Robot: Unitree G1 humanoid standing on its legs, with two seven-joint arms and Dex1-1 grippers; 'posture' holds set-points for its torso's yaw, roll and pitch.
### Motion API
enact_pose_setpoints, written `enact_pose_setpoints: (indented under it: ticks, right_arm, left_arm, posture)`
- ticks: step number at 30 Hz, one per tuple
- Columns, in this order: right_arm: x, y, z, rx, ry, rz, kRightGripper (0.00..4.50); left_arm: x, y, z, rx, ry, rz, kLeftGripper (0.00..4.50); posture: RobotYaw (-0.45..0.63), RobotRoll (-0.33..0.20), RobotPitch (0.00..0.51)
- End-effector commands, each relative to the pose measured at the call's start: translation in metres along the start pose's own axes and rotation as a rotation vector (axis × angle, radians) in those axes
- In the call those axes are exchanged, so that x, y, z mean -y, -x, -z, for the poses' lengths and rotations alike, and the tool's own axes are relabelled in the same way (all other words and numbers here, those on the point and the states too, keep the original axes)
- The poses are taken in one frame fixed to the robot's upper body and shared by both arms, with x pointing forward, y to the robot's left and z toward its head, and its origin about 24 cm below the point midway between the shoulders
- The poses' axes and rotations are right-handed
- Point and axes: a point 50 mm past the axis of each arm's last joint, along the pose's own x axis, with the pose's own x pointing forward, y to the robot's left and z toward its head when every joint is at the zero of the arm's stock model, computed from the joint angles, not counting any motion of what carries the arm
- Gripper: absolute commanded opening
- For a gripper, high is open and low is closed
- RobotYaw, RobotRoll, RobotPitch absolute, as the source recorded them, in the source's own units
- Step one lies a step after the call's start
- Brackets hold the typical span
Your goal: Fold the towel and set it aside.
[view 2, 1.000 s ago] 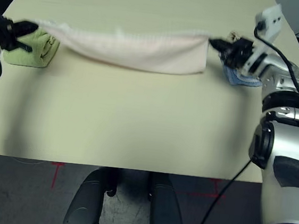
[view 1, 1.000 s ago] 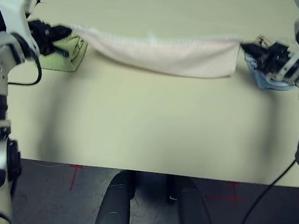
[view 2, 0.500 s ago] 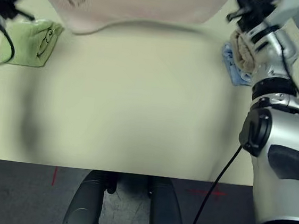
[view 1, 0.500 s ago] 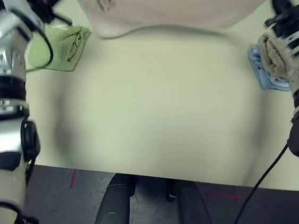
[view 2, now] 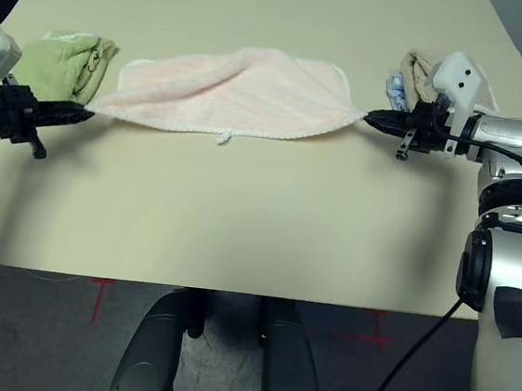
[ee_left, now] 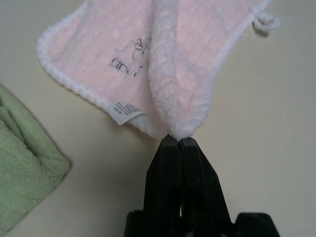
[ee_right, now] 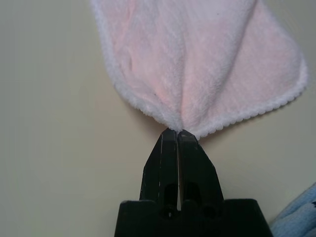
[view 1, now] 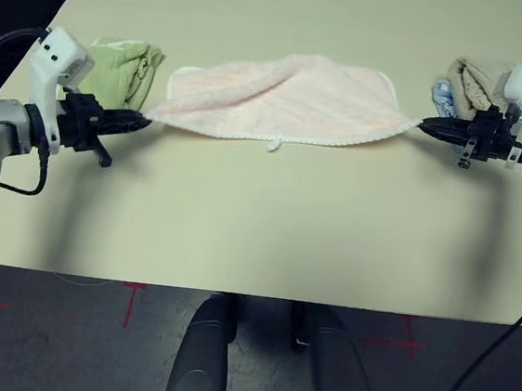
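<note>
Pink towel (view 1: 285, 100) lay flat on the far half of the table (view 1: 258, 223), not folded yet, with a soft ridge running across it. White trim showed along the near edge, with a little loop hanging at the middle. Pinched at two corners: left gripper (view 1: 143, 121) squeezed tight on the left corner, right gripper (view 1: 423, 128) squeezed tight on the right corner. Both seen up close in the wrist views, black fingers (ee_left: 170, 163) pressed together with cloth caught at the tips. A small dark picture and a white tag (ee_left: 123, 109) sat near the left corner.

Green towel (view 1: 117, 68) sat just past the left gripper, at the far left. Beige towel (view 1: 471, 82) with a bit of blue under it sat at the far right.

Step in hand, by the look of it: towel being laid out on the table, corners not let go yet. Probably next: open both grippers, then take the towel by one end and bring it over to the other for the first fold. Setting aside not yet done.
</note>
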Motion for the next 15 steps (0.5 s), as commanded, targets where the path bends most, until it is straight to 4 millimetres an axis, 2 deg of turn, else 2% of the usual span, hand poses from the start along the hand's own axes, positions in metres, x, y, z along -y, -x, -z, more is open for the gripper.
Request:
enact_pose_setpoints:
  ticks: [1, 8, 15]
  right_arm:
    - [-0.008, 0.009, 0.011, -0.109, -0.009, -0.103, 0.00]
    - [-0.011, 0.018, 0.017, -0.188, -0.026, -0.167, 0.00]
    - [-0.012, 0.026, 0.018, -0.193, -0.015, -0.177, 0.00]
  left_arm:
    - [0.006, 0.003, 0.008, -0.076, -0.025, 0.059, 0.05]
    - [0.006, 0.013, 0.011, -0.126, -0.043, 0.113, 0.05]
    - [0.005, 0.028, 0.008, -0.156, -0.058, 0.141, 0.05]
  posture:
    - [-0.01, 0.000, 0.276]
    - [-0.02, 0.000, 0.271]
    - [-0.03, 0.000, 0.265]
